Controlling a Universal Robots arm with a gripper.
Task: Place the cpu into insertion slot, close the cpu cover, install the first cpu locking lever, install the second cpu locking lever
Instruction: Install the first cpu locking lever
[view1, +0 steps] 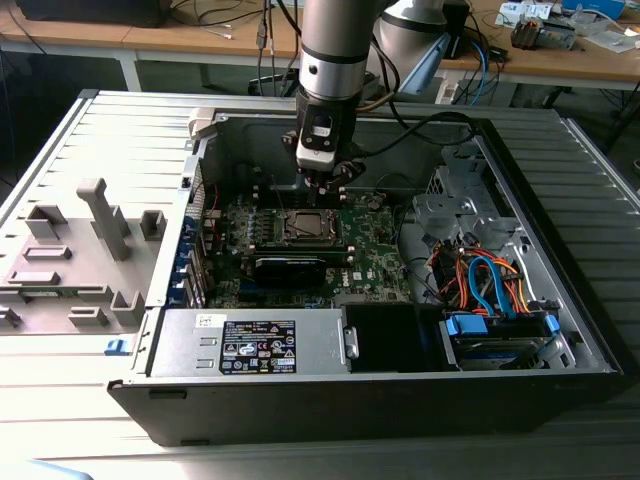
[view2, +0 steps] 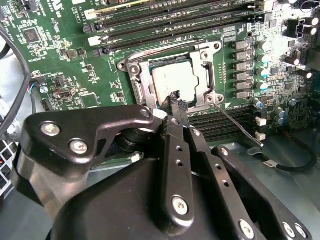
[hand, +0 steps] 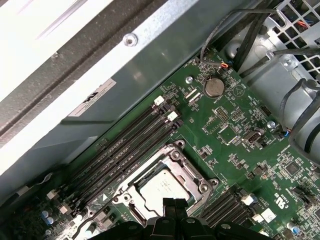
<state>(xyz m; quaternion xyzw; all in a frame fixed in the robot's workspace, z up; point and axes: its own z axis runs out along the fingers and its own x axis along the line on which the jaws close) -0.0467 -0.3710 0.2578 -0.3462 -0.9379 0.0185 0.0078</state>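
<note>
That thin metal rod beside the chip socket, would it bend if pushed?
Probably springy, not floppy: the locking lever is a thin wire rod that looks fixed at one end. Being narrow and shiny, it may slip off the gripper.

One cpu (view2: 175, 81), one cpu cover (view2: 142, 86), one insertion slot (view2: 131, 69), one computer case (view1: 400, 392), one tool (view2: 177, 100).

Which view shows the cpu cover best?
The second wrist view: the cpu cover lies almost whole, closed around the cpu. In the first wrist view the gripper hides its near side; in the exterior view it is tiny.
</note>
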